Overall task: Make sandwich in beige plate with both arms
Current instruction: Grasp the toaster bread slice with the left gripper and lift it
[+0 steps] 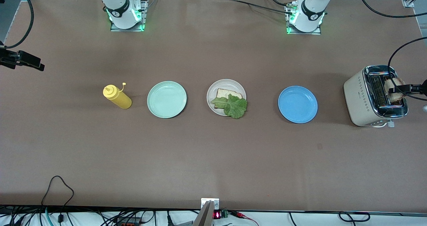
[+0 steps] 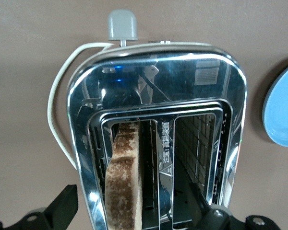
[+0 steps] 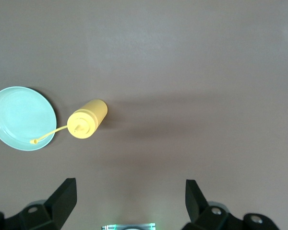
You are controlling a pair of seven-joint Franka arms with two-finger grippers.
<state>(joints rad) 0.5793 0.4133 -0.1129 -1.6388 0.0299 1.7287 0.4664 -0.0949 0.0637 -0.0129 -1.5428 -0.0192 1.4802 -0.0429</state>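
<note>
The beige plate (image 1: 226, 85) sits mid-tabletop, carrying a bread slice (image 1: 226, 94) with a lettuce leaf (image 1: 233, 106) on top. At the left arm's end, the left gripper (image 2: 134, 203) hangs spread wide over the toaster (image 1: 370, 97), straddling a toast slice (image 2: 125, 177) without gripping it. The right gripper (image 3: 129, 196) waits, released, over bare tabletop (image 1: 66, 146) near the mustard bottle (image 3: 86, 120).

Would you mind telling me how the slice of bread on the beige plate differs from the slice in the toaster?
The bread slice on the beige plate lies flat; the toaster slice stands on edge in a slot. The plate slice is partly covered by a lettuce leaf; the toaster slice is bare. The plate slice looks pale; the toaster slice is browned. The open left gripper is over the toaster. Both are square bread slices.
</note>
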